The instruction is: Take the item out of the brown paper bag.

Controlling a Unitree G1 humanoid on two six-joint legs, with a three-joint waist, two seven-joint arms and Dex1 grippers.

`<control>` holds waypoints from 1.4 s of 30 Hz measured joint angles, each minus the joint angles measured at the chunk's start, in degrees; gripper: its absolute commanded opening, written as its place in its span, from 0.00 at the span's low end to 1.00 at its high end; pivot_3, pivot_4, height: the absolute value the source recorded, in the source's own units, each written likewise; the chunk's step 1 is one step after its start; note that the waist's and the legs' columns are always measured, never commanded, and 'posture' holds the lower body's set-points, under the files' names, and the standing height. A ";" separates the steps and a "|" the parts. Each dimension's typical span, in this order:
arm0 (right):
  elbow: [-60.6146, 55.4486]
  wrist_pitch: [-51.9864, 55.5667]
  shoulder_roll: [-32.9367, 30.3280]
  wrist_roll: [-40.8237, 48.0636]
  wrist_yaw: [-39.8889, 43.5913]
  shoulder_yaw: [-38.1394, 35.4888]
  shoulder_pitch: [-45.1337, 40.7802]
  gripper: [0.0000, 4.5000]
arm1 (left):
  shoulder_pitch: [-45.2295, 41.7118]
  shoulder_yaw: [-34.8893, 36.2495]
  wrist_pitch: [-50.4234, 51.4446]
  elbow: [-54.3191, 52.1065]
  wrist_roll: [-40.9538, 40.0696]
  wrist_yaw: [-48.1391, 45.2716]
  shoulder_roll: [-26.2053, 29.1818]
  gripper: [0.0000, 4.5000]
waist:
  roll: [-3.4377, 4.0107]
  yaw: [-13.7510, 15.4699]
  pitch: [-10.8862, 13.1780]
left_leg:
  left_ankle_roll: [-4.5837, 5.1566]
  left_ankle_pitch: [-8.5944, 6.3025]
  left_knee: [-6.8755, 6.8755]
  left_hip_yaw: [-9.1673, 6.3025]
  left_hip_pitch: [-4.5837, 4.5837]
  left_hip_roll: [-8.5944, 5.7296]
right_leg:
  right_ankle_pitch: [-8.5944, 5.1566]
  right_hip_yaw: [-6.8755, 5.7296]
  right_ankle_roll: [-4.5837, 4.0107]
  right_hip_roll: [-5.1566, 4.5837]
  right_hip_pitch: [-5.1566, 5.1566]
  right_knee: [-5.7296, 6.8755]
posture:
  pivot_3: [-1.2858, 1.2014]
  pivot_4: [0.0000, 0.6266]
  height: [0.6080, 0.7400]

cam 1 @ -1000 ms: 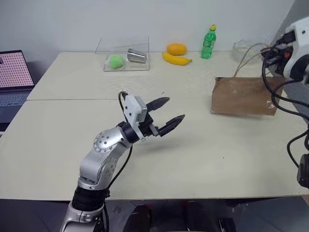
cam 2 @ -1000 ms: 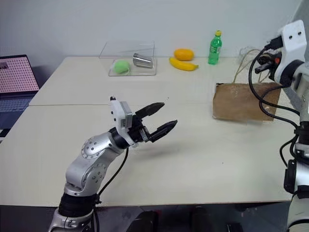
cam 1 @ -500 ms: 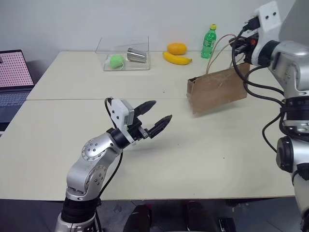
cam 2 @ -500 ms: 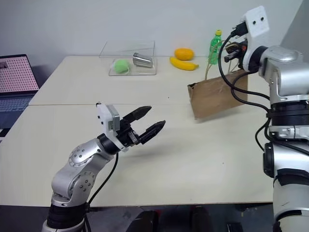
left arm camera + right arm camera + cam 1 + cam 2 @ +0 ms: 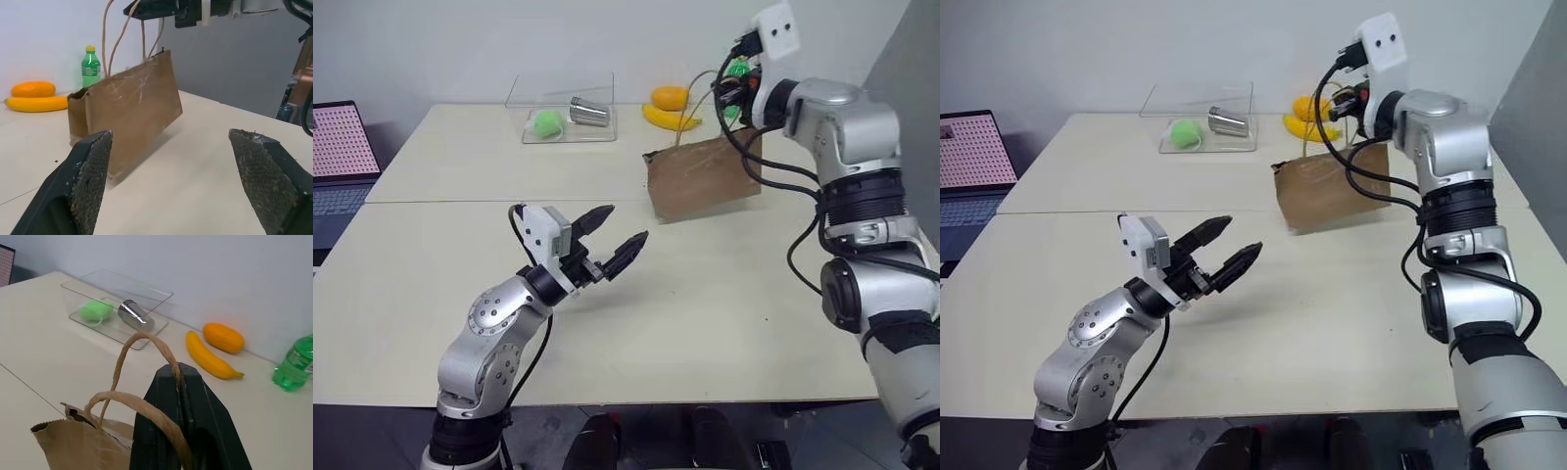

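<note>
Right gripper (image 5: 183,382) jaws pinch the handles (image 5: 146,404) of the brown paper bag (image 5: 700,176), light and floppy, best steadied at its rim; left gripper (image 5: 612,240) jaws spread

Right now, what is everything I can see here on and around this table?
brown paper bag: one, brown, hanging tilted by its tan handles, one bottom corner at the table.
clear tray: one, see-through, far side of the table.
green ball: one, green, in the tray.
metal cup: one, silver, lying in the tray.
banana: one, yellow, far edge.
orange fruit: one, orange, behind the banana.
green bottle: one, green, far edge.
laptop: one, screen lit, left of the table.
left tool: black, open, above the table.
right tool: black, shut on the bag handles.
</note>
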 measured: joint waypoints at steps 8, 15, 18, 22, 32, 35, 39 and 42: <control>8.22 -0.82 6.97 0.12 -2.25 -0.22 -5.45 0.01 | 0.84 1.42 -0.19 -0.31 0.04 2.79 -0.17 0.89 | 0.02 -0.86 -0.01 | -0.20 0.12 0.04 -0.03 -0.61 0.01 | 0.09 -0.04 -0.13 0.01 -0.62 0.09 | 0.52 0.24 1.00; 14.46 -2.00 10.34 0.31 -5.06 -2.12 -9.11 0.01 | 2.76 4.19 -0.94 -0.82 1.16 6.98 -0.15 0.89 | 0.02 -1.17 0.00 | -0.20 0.13 0.03 -0.01 -0.69 0.00 | 0.09 -0.02 -0.13 0.01 -0.70 0.06 | 0.52 0.24 1.00; 15.67 -3.22 11.88 0.47 -6.41 -3.43 -10.32 0.01 | 4.66 5.04 -1.33 -1.22 1.93 8.36 -0.15 0.89 | 0.02 -1.20 0.00 | -0.20 0.12 0.02 -0.02 -0.69 0.01 | 0.09 -0.03 -0.13 0.01 -0.71 0.08 | 0.52 0.24 1.00; 18.82 -5.07 13.97 0.69 -8.42 -5.15 -11.13 0.01 | 8.24 5.69 -2.86 -3.69 3.24 9.18 -0.11 0.89 | 0.01 -1.22 0.00 | -0.17 0.11 0.03 0.00 -0.68 0.01 | 0.09 -0.02 -0.13 0.02 -0.71 0.11 | 0.52 0.24 1.00; 24.12 -8.55 15.56 0.23 -9.72 -6.30 -13.59 0.01 | 9.49 5.95 -6.10 -3.89 5.61 10.13 -0.17 0.89 | 0.01 -1.25 0.00 | -0.14 0.09 0.03 0.01 -0.68 0.02 | 0.10 -0.02 -0.15 0.04 -0.71 0.12 | 0.52 0.24 1.00; 23.85 -8.54 15.00 -0.21 -7.46 -5.00 -13.36 0.01 | 9.20 5.96 -6.54 -3.47 5.78 10.00 -0.16 0.89 | 0.01 -1.25 0.00 | -0.13 0.09 0.03 0.01 -0.68 0.02 | 0.10 -0.03 -0.15 0.04 -0.71 0.13 | 0.52 0.24 1.00; 22.49 -7.43 13.21 -0.92 -5.27 -3.69 -12.41 0.01 | 8.98 5.95 -7.53 -2.11 5.92 9.60 -0.16 0.89 | 0.02 -1.24 0.00 | -0.13 0.09 0.04 0.00 -0.69 0.02 | 0.10 -0.03 -0.15 0.04 -0.71 0.13 | 0.52 0.24 1.00; 18.63 -5.13 12.32 -1.05 -4.22 -2.89 -10.25 0.01 | 8.46 5.47 -7.96 -1.80 6.24 8.91 -0.17 0.89 | 0.01 -1.24 -0.01 | -0.13 0.09 0.04 0.01 -0.68 0.02 | 0.10 -0.03 -0.15 0.04 -0.71 0.13 | 0.52 0.24 1.00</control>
